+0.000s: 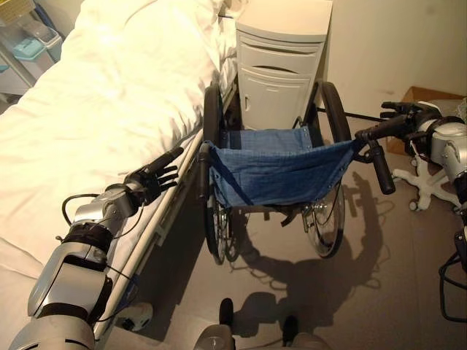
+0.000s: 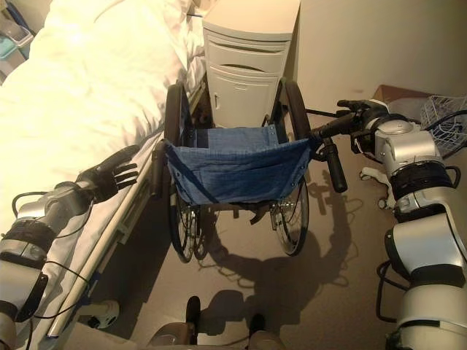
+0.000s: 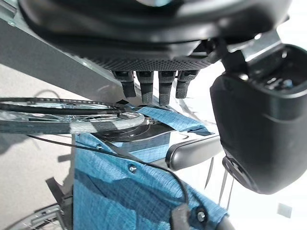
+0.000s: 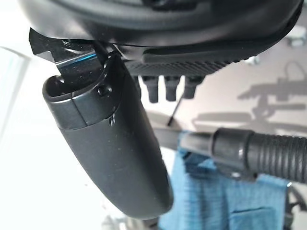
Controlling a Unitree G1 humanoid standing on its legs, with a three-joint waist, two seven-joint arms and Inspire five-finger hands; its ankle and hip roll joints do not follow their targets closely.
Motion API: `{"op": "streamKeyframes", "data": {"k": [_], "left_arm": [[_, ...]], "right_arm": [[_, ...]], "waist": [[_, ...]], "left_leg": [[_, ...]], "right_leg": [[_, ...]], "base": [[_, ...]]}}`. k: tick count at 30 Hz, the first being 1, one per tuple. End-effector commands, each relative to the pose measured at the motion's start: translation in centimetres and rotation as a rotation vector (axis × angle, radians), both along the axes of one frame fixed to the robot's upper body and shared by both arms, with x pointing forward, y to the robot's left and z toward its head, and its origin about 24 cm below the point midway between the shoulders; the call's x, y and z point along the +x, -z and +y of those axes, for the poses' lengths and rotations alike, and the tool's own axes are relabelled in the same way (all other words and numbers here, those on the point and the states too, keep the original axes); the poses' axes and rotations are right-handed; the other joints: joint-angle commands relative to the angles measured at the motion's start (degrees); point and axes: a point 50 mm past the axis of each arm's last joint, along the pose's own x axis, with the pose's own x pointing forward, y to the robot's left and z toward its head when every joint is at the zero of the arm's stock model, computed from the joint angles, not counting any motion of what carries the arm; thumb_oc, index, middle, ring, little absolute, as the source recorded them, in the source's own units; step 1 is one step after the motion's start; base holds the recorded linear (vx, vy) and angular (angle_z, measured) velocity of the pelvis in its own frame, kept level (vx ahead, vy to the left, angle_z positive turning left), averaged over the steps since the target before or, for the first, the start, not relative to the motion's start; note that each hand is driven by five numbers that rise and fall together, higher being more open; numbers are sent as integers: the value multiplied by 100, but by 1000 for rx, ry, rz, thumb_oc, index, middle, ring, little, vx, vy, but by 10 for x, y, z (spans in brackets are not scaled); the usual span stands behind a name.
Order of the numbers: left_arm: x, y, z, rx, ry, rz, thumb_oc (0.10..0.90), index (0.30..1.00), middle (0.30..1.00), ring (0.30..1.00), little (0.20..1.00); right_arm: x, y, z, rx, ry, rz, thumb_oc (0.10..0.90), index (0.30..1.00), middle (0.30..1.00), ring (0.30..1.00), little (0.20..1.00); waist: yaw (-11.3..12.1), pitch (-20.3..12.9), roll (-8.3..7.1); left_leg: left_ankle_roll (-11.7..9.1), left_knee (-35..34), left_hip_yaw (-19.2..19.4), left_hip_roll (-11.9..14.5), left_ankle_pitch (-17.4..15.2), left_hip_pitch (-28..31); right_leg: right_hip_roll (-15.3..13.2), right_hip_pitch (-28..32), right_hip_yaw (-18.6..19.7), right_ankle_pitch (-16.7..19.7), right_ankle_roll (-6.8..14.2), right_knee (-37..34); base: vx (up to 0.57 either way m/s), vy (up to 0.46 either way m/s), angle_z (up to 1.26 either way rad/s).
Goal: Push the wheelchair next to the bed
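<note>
Wheelchair [image 1: 273,171] w/ blue fabric backrest stands on the floor [image 1: 379,248], its left side right alongside the bed [image 1: 95,109], front facing a cream bedside cabinet [image 1: 281,62] that sits just ahead of it, between the 2 big wheels. White duvet [image 1: 109,80] covers the bed & hangs over the edge near the left wheel.

Left hand [image 1: 155,180] hovers over the bed rail [image 1: 162,211], just short of the wheelchair's left push handle [image 1: 203,171], not touching it. Fingers straight, released, holding nothing; left wrist view shows fingertips [image 3: 152,88] pointing at the wheel rim and blue fabric, w/ the handle [image 3: 194,151] near the thumb, a gap between.

Right hand [image 2: 365,115] is up at the right side of the chair, beside the right push handle [image 2: 334,164], which hangs angled down. In the right wrist view the ribbed handle grip [image 4: 268,151] lies past the thumb [image 4: 110,143], apart from it; fingers extended, released, nothing grasped.

Off to the right: white base of a rolling stand [image 1: 427,182] on the floor, a cardboard box [image 1: 423,95] against the wall, a white wire basket [image 2: 445,117] by it. Plastic bins [image 1: 29,40] beyond the bed's far side.
</note>
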Motion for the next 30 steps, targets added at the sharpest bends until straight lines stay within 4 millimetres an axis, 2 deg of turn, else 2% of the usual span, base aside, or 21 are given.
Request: {"op": "streamKeyframes", "data": {"k": [1,6,9,10,11,13,15,16,17,18,19,20,21,22,24,25,29,30], "left_arm": [[-2,-33,30,-14,-61,-142,800,900,900,900,900],[-12,-20,40,7,-112,-154,800,900,900,900,900],[-23,-1,44,36,-166,-151,800,900,900,900,900],[-32,16,46,49,-199,-132,800,900,900,900,900],[-35,22,46,47,-206,-127,800,900,900,900,900],[-45,40,45,47,-233,-106,800,900,900,900,900],[-56,65,36,53,-249,-70,800,900,900,900,900],[-57,65,35,55,-247,-68,800,900,900,900,900],[-63,79,28,65,-252,-56,800,900,900,900,900],[-67,85,23,71,-251,-50,800,900,900,900,900],[-68,88,21,71,-251,-48,800,900,900,900,900],[-71,94,15,68,-253,-44,800,900,900,900,900],[-71,94,15,68,-253,-44,800,900,900,900,900],[-78,106,5,91,-232,-31,800,900,900,900,900],[-92,128,-12,40,-203,-13,800,900,900,900,900],[-94,130,-13,38,-202,-10,800,900,900,900,900],[-121,163,-43,2,-181,24,800,900,900,900,900],[-123,165,-46,7,-175,27,800,900,900,900,900]], "right_arm": [[-15,-43,-27,-23,37,-184,800,900,900,900,900],[-30,-22,-56,-25,92,-131,800,900,900,900,900],[-42,1,-71,35,133,-118,800,900,900,900,900],[-49,15,-79,86,160,-126,800,900,900,900,900],[-51,21,-82,98,170,-128,800,900,900,900,900],[-60,43,-90,169,218,-136,800,900,900,900,900],[-77,88,-98,267,302,-119,800,900,900,900,900],[-78,89,-98,268,304,-117,800,900,900,900,900],[-91,118,-102,324,357,-93,800,900,900,900,900],[-99,135,-103,348,388,-74,800,900,900,900,900],[-102,141,-103,354,398,-68,800,900,900,900,900],[-110,159,-101,372,428,-41,800,900,900,900,900],[-110,159,-101,372,428,-41,800,900,900,900,900],[-123,186,-96,417,466,-1,800,900,900,900,900],[-138,224,-79,471,472,75,800,900,900,900,900],[-140,227,-77,472,471,81,800,900,900,900,900],[-166,284,-35,512,397,192,800,900,900,900,900],[-167,288,-30,515,391,194,800,900,900,900,900]], "waist": [[-22,-801,-265],[-76,-816,-289],[-103,-814,-304],[-128,-808,-313],[-133,-809,-313],[-152,-806,-313],[-168,-775,-308],[-157,-785,-316],[-166,-751,-301],[-155,-739,-299],[-149,-737,-300],[-133,-717,-297],[-133,-717,-297],[-95,-698,-296],[-56,-696,-276],[-53,-706,-275],[4,-720,-223],[6,-720,-220]], "left_leg": [[-28,23,316,-231,-498,557],[-18,18,362,-221,-537,575],[-4,18,370,-217,-567,584],[7,18,365,-216,-582,589],[11,18,366,-219,-587,589],[18,18,370,-220,-604,589],[35,18,379,-218,-636,590],[36,18,378,-218,-637,590],[41,18,381,-216,-651,599],[49,18,386,-211,-664,605],[52,18,382,-214,-668,607],[59,18,374,-219,-678,611],[59,18,374,-219,-678,611],[64,18,371,-218,-688,620],[76,18,369,-219,-686,617],[77,18,368,-218,-686,617],[117,18,332,-223,-686,622],[118,18,327,-225,-689,625]], "right_leg": [[-40,68,276,272,-107,90],[-47,32,299,284,-82,86],[-50,1,317,302,-78,69],[-46,-13,338,311,-76,54],[-44,-17,339,313,-77,51],[-38,-35,355,312,-77,48],[-35,-49,367,308,-72,42],[-35,-47,365,307,-72,41],[-33,-55,366,309,-67,41],[-35,-57,366,308,-67,40],[-35,-56,367,309,-66,39],[-38,-57,358,315,-64,38],[-38,-57,358,315,-64,38],[-43,-57,338,324,-62,36],[-39,-72,306,343,-73,37],[-37,-73,309,344,-73,36],[-19,-90,344,351,-115,43],[-18,-89,347,349,-119,43]], "base": [[0,0,0],[-2,-5,-1],[-11,-26,-8],[-9,-21,-9],[-11,-17,-8],[-4,-5,-2],[0,0,0],[0,0,0],[0,0,0],[0,0,0],[0,0,0],[0,0,0],[-9,-37,-3],[-10,-41,-4],[-1,-34,-4],[14,-10,-4],[18,-26,-5],[9,-33,-4]]}}
